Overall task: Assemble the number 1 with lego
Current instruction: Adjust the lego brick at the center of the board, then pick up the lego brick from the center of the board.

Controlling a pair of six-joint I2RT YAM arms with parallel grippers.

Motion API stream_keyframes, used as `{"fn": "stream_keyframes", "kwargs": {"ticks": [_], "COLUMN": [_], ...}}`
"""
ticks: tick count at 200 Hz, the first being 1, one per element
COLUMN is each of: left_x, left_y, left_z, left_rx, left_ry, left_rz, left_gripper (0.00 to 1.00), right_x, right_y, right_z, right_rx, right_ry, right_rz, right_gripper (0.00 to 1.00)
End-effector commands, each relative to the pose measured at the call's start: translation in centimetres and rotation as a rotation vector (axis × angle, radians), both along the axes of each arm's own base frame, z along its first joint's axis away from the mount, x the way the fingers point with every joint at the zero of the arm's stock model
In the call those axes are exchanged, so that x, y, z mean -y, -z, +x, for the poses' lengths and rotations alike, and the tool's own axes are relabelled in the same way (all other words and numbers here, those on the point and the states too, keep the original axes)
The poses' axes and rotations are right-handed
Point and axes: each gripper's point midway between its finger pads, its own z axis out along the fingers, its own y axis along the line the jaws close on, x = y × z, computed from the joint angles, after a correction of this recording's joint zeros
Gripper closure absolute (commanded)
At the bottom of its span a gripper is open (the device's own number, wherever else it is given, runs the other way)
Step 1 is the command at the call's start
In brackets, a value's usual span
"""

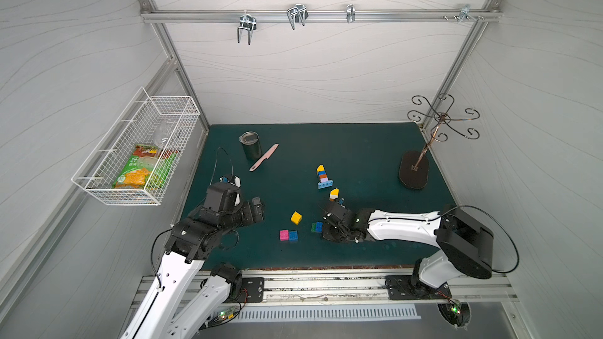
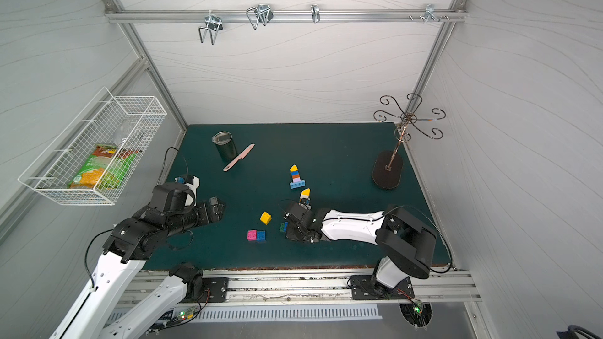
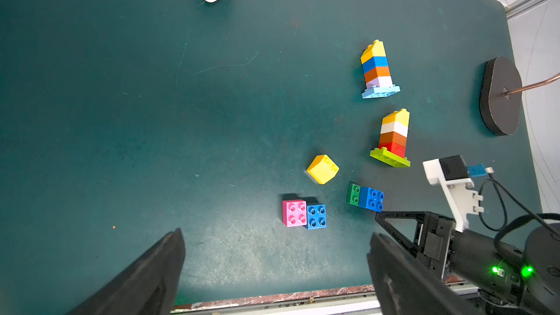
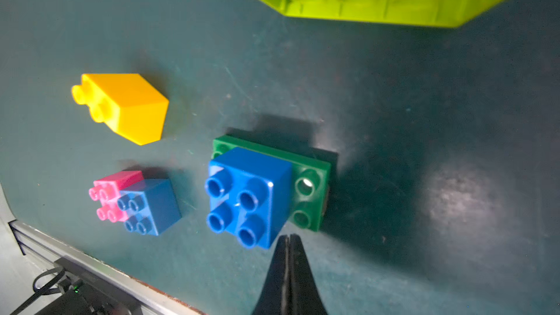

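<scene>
Sitting on a long green studded plastic brick (image 4: 309, 189), the square blue lego brick (image 4: 251, 195) rests near six o'clock on the dark green mat (image 1: 359, 158). The right gripper (image 4: 289, 237), pinched shut and empty, points just beside it. Closed tips could shove them askew. One loose yellow brick (image 1: 296, 217) lies at ten o'clock and one pink-and-blue pair (image 1: 288, 235) at eight. Two stacks lie on their sides toward twelve: the lime-based stack (image 1: 334, 194) and the light-blue-based stack (image 1: 323, 176). The left gripper (image 3: 275, 234) gapes, empty.
</scene>
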Motion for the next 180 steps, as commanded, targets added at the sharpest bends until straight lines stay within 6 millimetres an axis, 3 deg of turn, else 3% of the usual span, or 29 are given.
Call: {"fn": "stream_keyframes", "kwargs": {"ticks": [1,28,46,107,180], "left_x": [0.4,0.3,0.2,0.0,0.1], "left_y": [-1.3,-1.4,-1.6,-2.0,-2.1], "left_z": [0.8,0.7,0.6,0.4,0.3], "left_rx": [0.054,0.058,0.070,0.090,0.098], "left_ry": [0.008,0.006,0.000,-0.004,0.002], "left_rz": [-0.023,-0.024,-0.023,-0.027,-0.032], "left_gripper": [0.00,0.00,0.00,0.00,0.00], "right_x": [-0.5,-2.4,-3.8,-7.3,-8.5], "right_y": [-2.6,-4.3,-4.8,-1.6,-0.1], "right_z": [-1.4,-3.0,-3.4,-3.6,-3.9], "right_rx": [0.062,0.071,0.090,0.022,0.010], "right_ry": [-0.100,-0.186,-0.230,-0.318,-0.361], "right_rz": [-0.053,-0.078,-0.108,-0.222,-0.268], "right_gripper": [0.94,0.60,0.47,0.36,0.28]}}
